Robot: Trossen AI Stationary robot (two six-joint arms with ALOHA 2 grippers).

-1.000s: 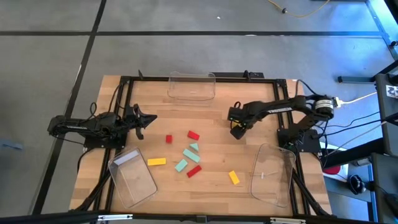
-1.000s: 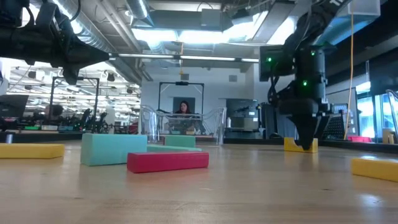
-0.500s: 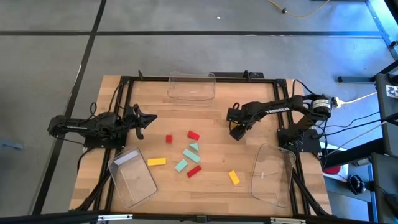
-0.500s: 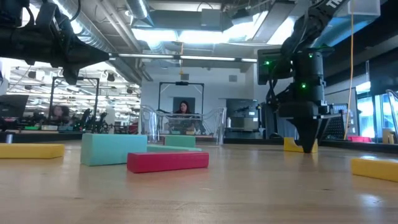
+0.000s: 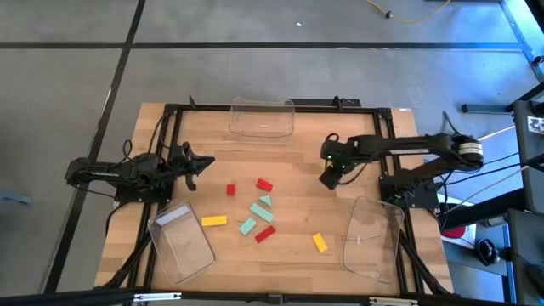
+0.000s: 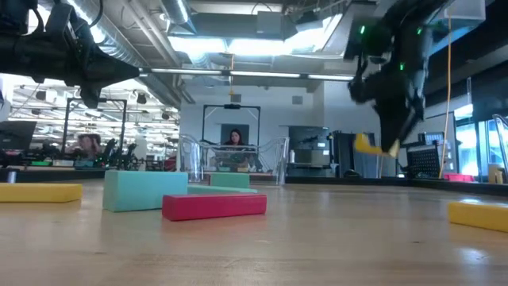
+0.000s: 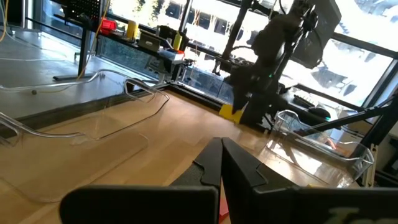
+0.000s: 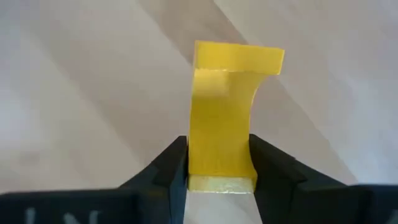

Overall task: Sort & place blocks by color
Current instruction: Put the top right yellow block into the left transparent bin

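I have the right gripper (image 8: pixel 217 163) clamped on a yellow block (image 8: pixel 224 109), held clear above the table (image 5: pixel 340 246) right of centre, between the far bin (image 5: pixel 263 119) and the right-hand bin (image 5: pixel 372 238); my left gripper (image 7: pixel 219 163) waits at the left edge, fingers together; the other blocks (image 5: pixel 255 212) lie scattered mid-table, red, yellow and mint-green.

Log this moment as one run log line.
right gripper: shut on yellow block, lifted | left gripper: shut, idle at table's left
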